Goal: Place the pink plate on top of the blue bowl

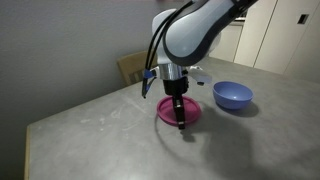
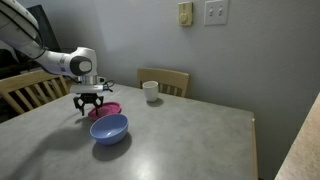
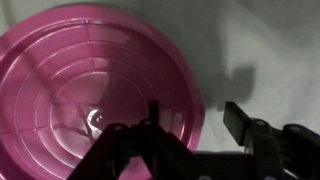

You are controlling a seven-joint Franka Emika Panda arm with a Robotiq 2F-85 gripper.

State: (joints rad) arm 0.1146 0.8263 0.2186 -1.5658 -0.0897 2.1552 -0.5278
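Note:
The pink plate (image 1: 171, 109) lies flat on the grey table, also in an exterior view (image 2: 109, 108) and filling the wrist view (image 3: 90, 90). The blue bowl (image 1: 232, 96) stands upright beside it, also in an exterior view (image 2: 109, 128). My gripper (image 1: 181, 124) is open and points down at the plate's near rim, also in an exterior view (image 2: 90, 107). In the wrist view my gripper (image 3: 195, 118) straddles the rim: one finger over the plate, the other over bare table. It holds nothing.
A white mug (image 2: 150, 91) stands at the far table edge by a wooden chair (image 2: 165, 80). Another chair (image 2: 25, 88) stands at the table's side. The grey table (image 2: 190, 135) has its edges away from the plate (image 1: 60, 110).

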